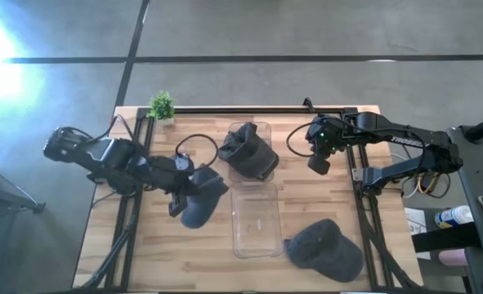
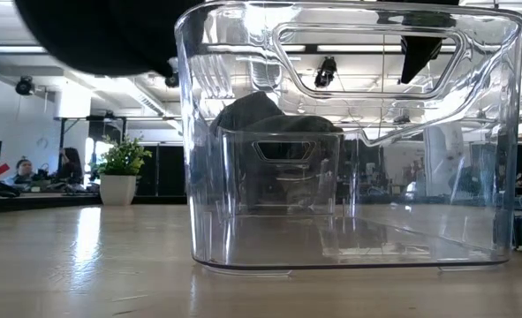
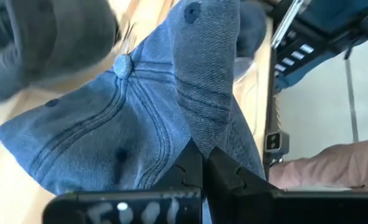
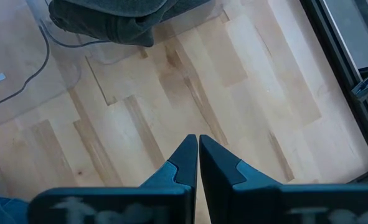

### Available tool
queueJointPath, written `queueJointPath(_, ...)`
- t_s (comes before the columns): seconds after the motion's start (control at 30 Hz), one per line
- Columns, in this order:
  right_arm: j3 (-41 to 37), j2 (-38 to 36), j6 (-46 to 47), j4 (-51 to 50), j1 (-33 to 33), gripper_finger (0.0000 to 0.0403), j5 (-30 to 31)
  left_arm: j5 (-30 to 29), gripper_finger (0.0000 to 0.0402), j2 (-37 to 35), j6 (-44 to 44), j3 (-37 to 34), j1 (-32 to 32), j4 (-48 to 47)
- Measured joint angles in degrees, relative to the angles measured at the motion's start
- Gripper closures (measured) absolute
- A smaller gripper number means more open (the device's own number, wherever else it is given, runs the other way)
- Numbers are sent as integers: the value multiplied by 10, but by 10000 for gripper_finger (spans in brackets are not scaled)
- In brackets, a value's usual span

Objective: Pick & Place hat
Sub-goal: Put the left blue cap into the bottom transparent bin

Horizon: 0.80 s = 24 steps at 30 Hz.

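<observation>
High view: the left gripper (image 1: 181, 194) is clenched on a blue cap (image 1: 202, 198), an empty clear bin (image 1: 255, 219) just beside it. The right gripper (image 1: 319, 166) hovers closed, holding nothing, over bare table (image 1: 331, 204).

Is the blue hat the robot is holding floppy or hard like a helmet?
Probably floppy: the blue hat creases into folds where the left gripper pinches it. It also looks light, since it hangs from that one small pinch. Being soft cloth, it likely won't roll or break if dropped.

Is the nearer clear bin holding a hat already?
No. In the high view the nearer clear bin shows only bare table through it.
</observation>
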Motion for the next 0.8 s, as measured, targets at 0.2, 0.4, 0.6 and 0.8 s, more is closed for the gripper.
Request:
queueJointPath(0.2, 0, 0, 0, 1, 0, 390, 0, -3, 401, 33, 61, 30, 3, 68)
queueJointPath(0.4, 0, 0, 2, 1, 0, 390, -1, 22, 401, 98, 124, 53, 32, 108)
queueJointPath(0.6, 0, 0, 3, 1, 0, 390, -1, 68, 401, 155, 171, 86, 69, 182)
queueJointPath(0.8, 0, 0, 3, 0, 0, 390, -1, 101, 401, 193, 205, 118, 89, 215)
